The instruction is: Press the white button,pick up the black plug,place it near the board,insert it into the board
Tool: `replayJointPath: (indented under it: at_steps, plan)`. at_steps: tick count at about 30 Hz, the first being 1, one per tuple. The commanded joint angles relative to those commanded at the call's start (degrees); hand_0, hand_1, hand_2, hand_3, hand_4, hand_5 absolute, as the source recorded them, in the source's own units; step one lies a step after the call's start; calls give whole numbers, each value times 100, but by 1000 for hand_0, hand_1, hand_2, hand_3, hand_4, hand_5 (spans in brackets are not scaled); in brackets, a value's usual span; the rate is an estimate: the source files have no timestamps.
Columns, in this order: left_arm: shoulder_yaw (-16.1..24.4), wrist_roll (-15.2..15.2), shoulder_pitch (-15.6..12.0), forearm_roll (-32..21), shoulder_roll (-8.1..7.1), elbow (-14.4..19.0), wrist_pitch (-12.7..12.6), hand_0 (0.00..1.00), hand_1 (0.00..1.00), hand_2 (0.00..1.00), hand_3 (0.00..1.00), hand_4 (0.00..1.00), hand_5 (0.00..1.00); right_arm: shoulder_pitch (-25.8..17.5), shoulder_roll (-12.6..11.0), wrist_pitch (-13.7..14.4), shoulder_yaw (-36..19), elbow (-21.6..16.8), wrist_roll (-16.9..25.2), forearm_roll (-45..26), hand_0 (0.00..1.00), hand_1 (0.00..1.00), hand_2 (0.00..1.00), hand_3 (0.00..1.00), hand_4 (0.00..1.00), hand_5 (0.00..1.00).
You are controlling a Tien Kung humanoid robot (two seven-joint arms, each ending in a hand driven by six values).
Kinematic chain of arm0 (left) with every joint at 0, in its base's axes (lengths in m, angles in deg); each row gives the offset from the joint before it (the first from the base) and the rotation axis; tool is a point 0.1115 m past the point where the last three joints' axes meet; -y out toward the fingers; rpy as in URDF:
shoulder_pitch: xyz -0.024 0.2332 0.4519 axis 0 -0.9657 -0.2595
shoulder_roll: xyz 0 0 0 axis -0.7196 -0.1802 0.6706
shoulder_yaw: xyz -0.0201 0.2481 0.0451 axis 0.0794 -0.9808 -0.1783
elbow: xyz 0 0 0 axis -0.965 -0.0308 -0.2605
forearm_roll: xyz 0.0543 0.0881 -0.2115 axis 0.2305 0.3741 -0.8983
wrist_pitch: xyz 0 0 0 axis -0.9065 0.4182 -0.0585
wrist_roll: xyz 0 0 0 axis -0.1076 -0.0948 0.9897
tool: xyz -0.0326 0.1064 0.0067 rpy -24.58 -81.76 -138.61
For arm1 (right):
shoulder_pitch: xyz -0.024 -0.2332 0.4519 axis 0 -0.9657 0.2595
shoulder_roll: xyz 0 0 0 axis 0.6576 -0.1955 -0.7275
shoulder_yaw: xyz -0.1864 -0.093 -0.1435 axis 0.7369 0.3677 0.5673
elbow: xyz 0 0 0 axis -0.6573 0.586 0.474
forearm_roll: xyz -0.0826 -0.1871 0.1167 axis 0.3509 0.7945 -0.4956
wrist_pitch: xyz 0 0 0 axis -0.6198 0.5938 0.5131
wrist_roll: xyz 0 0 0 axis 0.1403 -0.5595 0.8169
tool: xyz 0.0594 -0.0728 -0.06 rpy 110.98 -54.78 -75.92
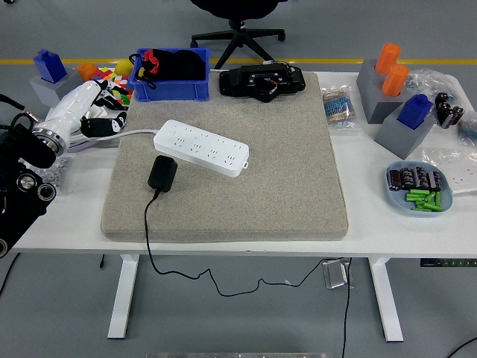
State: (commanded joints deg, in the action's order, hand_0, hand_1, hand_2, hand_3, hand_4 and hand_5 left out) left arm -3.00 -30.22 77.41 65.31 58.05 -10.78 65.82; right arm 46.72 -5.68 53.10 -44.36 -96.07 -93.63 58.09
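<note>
Left hand (83,112), fingers loosely curled and empty, hovers just left of the power strip (201,148); black plug (162,173) lies unplugged beside it, everything left.

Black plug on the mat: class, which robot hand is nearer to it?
Left. The left robot hand hovers up and to the left of the black plug, off the mat; no right robot hand is visible.

Views: one, head view. Position: high on the robot's side, facing forward and down. Range: middling; the whole white worktop (358,231) fits in frame, near edge low in the picture, its legs and grey floor (246,313) below, a chair base (237,33) beyond the far edge. Shared coverage: none, single view.
</note>
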Motion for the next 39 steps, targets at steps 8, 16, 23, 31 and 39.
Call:
replayJointPath:
  at_steps: [8, 16, 23, 31, 39]
  plan:
    - [-774, -135, 502, -470, 68, -434, -59, 64, 97, 120, 675, 58, 2, 3, 12, -2, 2, -1, 2, -19, 774, 679, 659, 618, 665, 437]
    - [-1699, 38, 1093, -1044, 372, -1052, 234, 47, 17, 101, 705, 2, 2, 16, -2, -4, 21, 4, -1, -36, 774, 679, 659, 618, 665, 437]
    - [-2153, 157, 1453, -1267, 677, -1514, 259, 40, 14, 103, 698, 2, 2, 19, 4, -7, 50, 10, -3, -51, 774, 679, 659, 618, 665, 438]
    - [-2780, 308, 1891, -1361, 1015, -2169, 272, 38, 12, 113, 699, 2, 2, 35, -11, -6, 69, 17, -2, -64, 774, 678, 659, 618, 664, 437]
    - [-3182, 347, 2205, -1495, 1299, -2895, 260, 40, 12, 113, 704, 2, 2, 65, -21, -6, 127, 19, 0, -81, 773, 679, 659, 618, 664, 436]
